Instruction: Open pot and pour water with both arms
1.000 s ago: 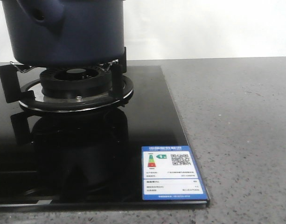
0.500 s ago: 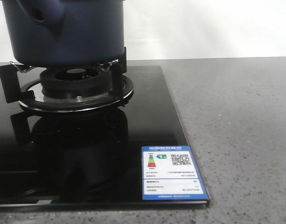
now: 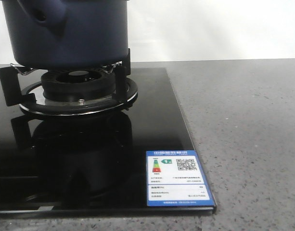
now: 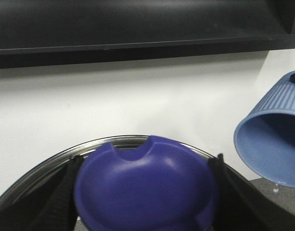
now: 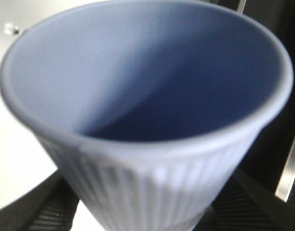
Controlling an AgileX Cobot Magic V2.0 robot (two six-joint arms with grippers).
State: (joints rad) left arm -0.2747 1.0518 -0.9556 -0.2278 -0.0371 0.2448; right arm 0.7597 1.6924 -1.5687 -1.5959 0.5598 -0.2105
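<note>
Front view: pot (image 3: 70,33) on burner (image 3: 79,84) | left tool (image 4: 145,192) clamped on lid knob (image 4: 145,185) | right tool (image 5: 137,211) clamped on cup (image 5: 142,106)

Bright, even light — cup (image 5: 147,115) blurred, hob glass (image 3: 152,125) v. reflective.

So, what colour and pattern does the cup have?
Light blue cup with vertical ribs outside; the right wrist view shows it best.

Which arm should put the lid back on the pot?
Left, probably: the left gripper grips the lid knob, while the right gripper holds the tipped cup.
</note>
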